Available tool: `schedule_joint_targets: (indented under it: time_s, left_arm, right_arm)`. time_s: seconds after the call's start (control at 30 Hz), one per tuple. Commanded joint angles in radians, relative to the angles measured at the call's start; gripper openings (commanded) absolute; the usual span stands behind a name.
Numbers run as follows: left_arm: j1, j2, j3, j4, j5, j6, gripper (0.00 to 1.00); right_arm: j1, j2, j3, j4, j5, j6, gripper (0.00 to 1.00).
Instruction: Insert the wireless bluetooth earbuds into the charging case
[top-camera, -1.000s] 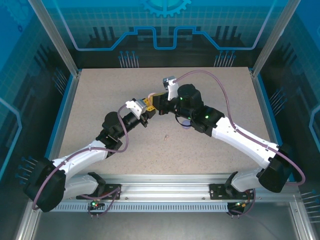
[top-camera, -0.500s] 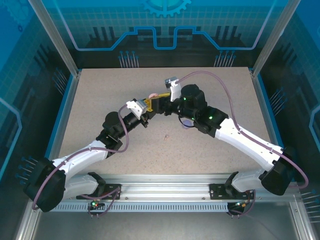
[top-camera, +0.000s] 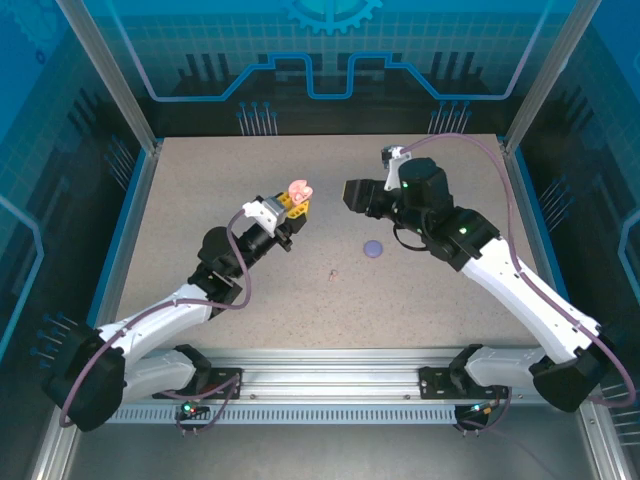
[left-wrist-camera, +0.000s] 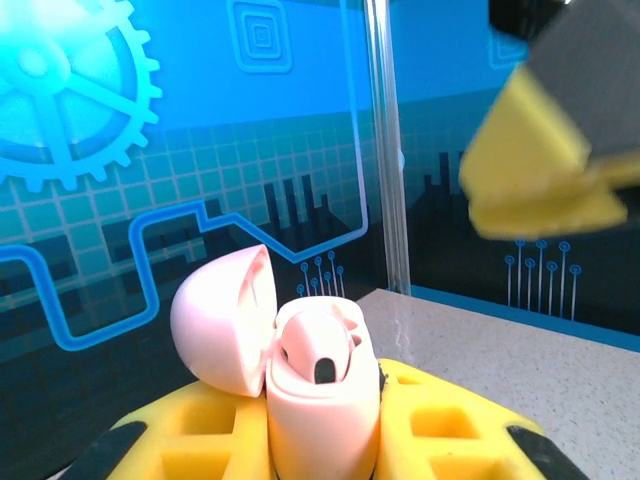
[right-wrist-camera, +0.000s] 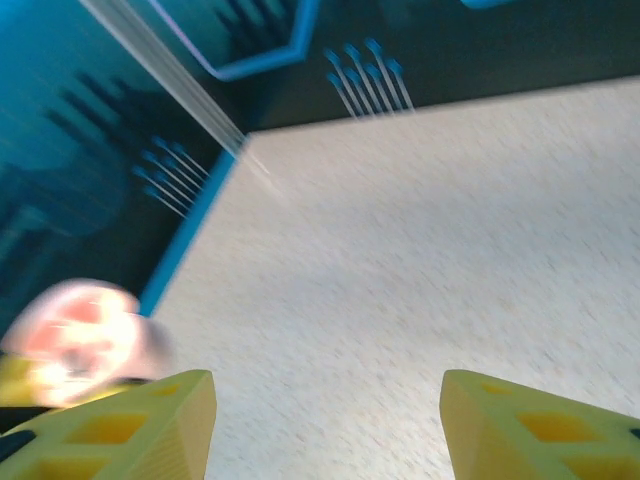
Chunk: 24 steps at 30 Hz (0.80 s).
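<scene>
The right pincer (top-camera: 348, 193) has drawn back rightward from the case, and its yellow fingers are now spread and released, gripping nothing. A tiny pale pink stemmed earbud (left-wrist-camera: 318, 352) sits inside the round pale pink plastic charging case (left-wrist-camera: 322, 400), whose domed lid leans open to the left. The left pincer (top-camera: 293, 205) is clenched on that case, holding it above the speckled beige surface (top-camera: 200, 190). A small round purple object (top-camera: 372, 248) lies on the surface, well apart.

Right of the pink charging case (top-camera: 298, 189), bare table (top-camera: 325, 225) runs to the right gripper (top-camera: 349, 193); a purple disc (top-camera: 373, 248) lies right, nearer.
</scene>
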Motion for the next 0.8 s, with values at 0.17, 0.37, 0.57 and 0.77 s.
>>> schedule_joint_targets:
  time_s: [0.17,0.37,0.57,0.77]
  left_arm:
    - [-0.001,-0.070,-0.059,0.037,-0.061,-0.010,0.00]
    - [-0.002,-0.100,-0.083,0.036,-0.067,-0.010,0.00]
    - [-0.001,-0.116,-0.109,0.063,-0.080,-0.018,0.00]
    - [-0.001,-0.116,-0.131,0.105,-0.089,-0.023,0.00]
  right_arm:
    - [0.024,0.230,-0.062,-0.223,0.066,0.186,0.61]
    - [0.091,0.429,-0.028,-0.280,0.094,0.349,0.58]
    - [0.133,0.578,0.026,-0.328,0.107,0.513,0.49]
    - [0.160,0.662,0.098,-0.366,0.114,0.592,0.47]
